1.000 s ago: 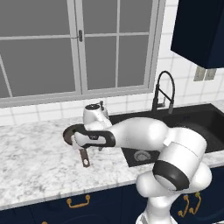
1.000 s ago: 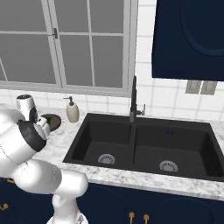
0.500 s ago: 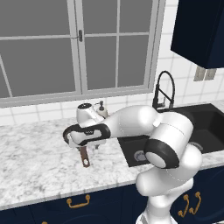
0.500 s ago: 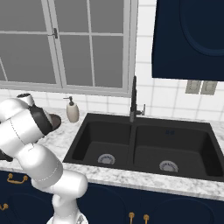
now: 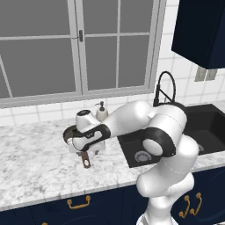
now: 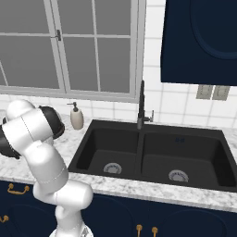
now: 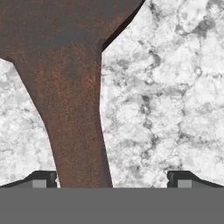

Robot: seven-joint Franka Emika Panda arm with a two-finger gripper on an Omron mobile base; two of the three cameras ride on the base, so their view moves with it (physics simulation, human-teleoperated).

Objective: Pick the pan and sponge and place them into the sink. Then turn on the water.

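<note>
The dark brown pan [image 5: 68, 133] lies on the marble counter left of the sink [image 5: 206, 123], its short handle [image 5: 86, 161] pointing toward the counter's front edge. My gripper [image 5: 89, 153] hangs right over that handle. In the hand view the handle [image 7: 76, 122] runs up between my open gripper's [image 7: 113, 181] fingertips, closer to the left fingertip [image 7: 43, 179], and widens into the pan body [image 7: 57, 26] at the top. Nothing is gripped. The sponge is out of view. The black double-basin sink [image 6: 152, 157] holds nothing, and no water runs from the faucet [image 6: 141, 106].
A beige soap dispenser [image 5: 102, 112] stands at the back wall between pan and sink. The dark gooseneck faucet [image 5: 165, 90] rises behind the sink. Bare marble counter [image 5: 35, 158] spreads left of the pan. My own arm hides the pan in the right base view.
The arm's elbow has risen while the hand has sunk slightly over the pan's handle. The jaws stay open and the pan has not moved.
</note>
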